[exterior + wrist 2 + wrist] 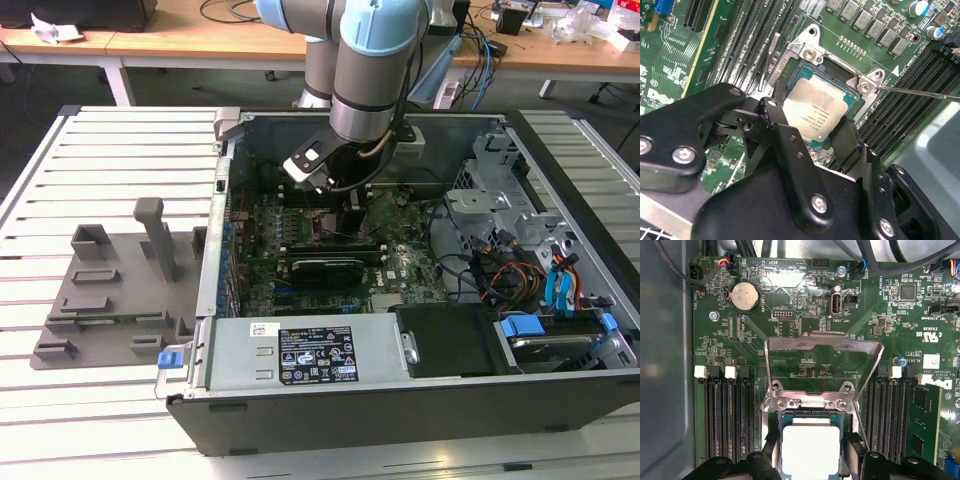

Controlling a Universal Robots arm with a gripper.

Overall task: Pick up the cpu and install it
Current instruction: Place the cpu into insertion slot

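On my screen the biggest thing is the white slatted tabletop (110, 130). It carries the open computer case (400, 410) and, at the exterior view's left, a grey fixture tray (100, 300) with upright blocks. Inside the case lies the green motherboard (790, 305). Rows of dark memory slots (730, 415) stand at both sides of the socket. The socket's metal frame (822, 342) is tilted up and open, just beyond the chip, and a thin lever rod (920, 92) sticks out beside it. A round coin battery (745, 295) sits farther off on the board.

The cpu (817, 112) lies flat in the socket, silvery side up, directly under the claw (810, 122). I see the claw open: its black fingers (855, 450) stand at two opposite edges of the chip, and on one side a narrow strip of socket shows between.

The arm (375, 70) reaches down from above into the middle of the case, wrist pointing at the board.
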